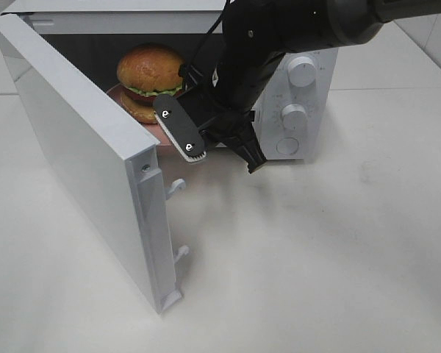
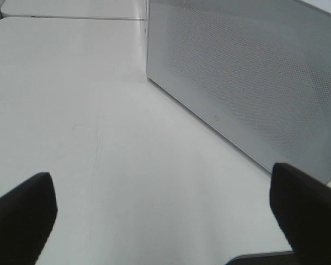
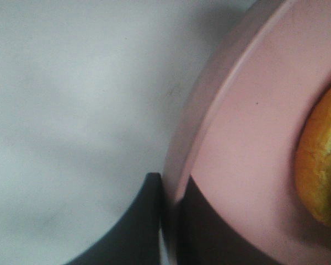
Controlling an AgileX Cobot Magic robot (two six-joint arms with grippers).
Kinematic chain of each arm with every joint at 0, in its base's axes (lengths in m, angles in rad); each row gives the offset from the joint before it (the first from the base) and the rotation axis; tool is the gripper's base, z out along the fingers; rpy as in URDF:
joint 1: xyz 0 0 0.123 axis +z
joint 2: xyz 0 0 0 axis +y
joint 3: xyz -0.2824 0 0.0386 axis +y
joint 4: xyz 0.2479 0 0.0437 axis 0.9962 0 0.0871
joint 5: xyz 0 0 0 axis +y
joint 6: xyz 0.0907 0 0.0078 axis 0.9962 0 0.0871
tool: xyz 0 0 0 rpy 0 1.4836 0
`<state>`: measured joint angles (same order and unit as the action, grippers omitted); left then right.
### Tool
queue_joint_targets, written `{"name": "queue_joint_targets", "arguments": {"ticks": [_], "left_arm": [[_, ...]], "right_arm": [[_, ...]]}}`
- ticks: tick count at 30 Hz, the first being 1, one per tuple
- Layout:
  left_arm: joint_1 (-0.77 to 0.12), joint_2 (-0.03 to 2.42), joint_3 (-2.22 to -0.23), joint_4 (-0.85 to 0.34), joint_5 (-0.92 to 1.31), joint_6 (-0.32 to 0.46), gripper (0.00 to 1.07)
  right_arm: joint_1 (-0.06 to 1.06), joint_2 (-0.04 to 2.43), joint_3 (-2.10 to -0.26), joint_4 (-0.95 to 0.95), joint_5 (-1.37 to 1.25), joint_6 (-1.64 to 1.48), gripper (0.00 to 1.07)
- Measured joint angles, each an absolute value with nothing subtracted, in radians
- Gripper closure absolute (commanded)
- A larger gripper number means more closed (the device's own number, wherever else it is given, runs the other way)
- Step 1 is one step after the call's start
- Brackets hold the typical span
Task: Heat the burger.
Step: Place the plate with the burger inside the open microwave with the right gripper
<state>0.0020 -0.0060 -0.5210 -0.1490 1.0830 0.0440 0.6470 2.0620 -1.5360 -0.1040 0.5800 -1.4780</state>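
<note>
my left gripper [image 2: 163, 210] spread wide, holding nothing, above the table [image 2: 71, 110] beside the open microwave door [image 1: 73, 140] | burger [image 1: 150, 72] sits on the pink plate [image 3: 237, 127] at the front edge of the microwave [image 1: 301, 110] cavity | my right gripper [image 3: 171, 193] pinches the pink plate's rim

Right arm [image 1: 279, 37] reaches in from the top right, wrist angled down and to the left. Right gripper [image 3: 170, 190] is clamped tight, its fingers [image 3: 138, 226] pinching the plate [image 3: 254, 138] by its rim. Left gripper [image 2: 163, 185] doesn't show in the high view. Its jaws are spread wide with nothing between them, and it points forward and down.
</note>
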Motion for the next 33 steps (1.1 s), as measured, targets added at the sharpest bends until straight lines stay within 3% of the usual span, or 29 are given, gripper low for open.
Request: {"name": "queue_joint_targets", "arguments": {"ticks": [33], "left_arm": [[0.002,-0.006,-0.521,-0.149,1.083,0.044,0.08]], "right_arm": [[0.637,2.306,-1.861,-0.203,0.636,-1.317,1.07]]}}
